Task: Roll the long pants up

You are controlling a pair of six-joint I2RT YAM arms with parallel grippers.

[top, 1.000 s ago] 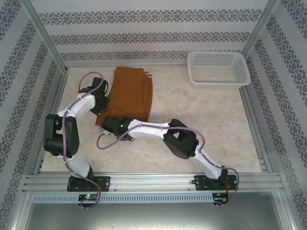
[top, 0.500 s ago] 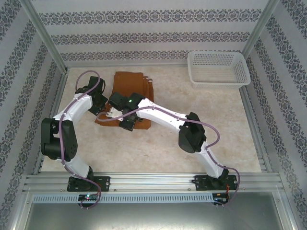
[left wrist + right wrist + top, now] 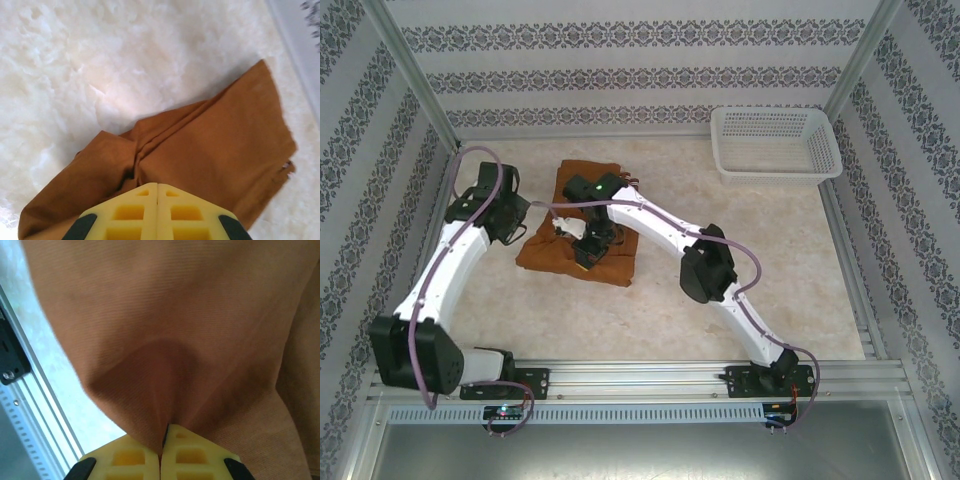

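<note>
Currently my right gripper (image 3: pixel 162 430) is clamping the rust-brown cloth long pants (image 3: pixel 552 255), lying toward the far-left corner of the pale marbled table (image 3: pixel 740 270).

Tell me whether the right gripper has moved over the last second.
Yes. Seen from above, the right gripper has gone up, shut on the long pants.

This is a lab-like robot test cell. Aluminium posts (image 3: pixel 412 75) hold patterned wall panels (image 3: pixel 640 60) left, right and far around a marble-look desk (image 3: pixel 760 260). A left arm (image 3: pixel 450 265) and right arm (image 3: pixel 660 225) are bolted to its near rail (image 3: pixel 640 380).
</note>
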